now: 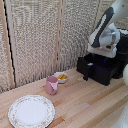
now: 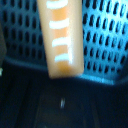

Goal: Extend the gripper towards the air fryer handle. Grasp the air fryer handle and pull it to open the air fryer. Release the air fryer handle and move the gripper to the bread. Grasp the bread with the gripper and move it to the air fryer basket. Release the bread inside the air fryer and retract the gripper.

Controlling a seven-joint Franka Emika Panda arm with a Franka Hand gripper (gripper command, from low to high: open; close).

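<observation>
The bread [image 2: 61, 37], an orange-brown stick with pale stripes, shows close to the wrist camera over the perforated floor of the air fryer basket [image 2: 102, 40]. In the exterior view the black air fryer [image 1: 107, 70] stands at the right. Its basket [image 1: 92, 61] is pulled out, and the air fryer handle [image 1: 86, 73] juts from the front panel. The white wrist reaches down over the open basket, and the gripper [image 1: 101, 52] is mostly hidden against the black. The fingers do not show in the wrist view. The bread is not held.
A pink mug [image 1: 51, 85] stands on the wooden table, with a small white bowl [image 1: 62, 77] of yellow food behind it. A patterned white plate [image 1: 31, 111] lies near the front at the exterior view's left. Woven screens form the backdrop.
</observation>
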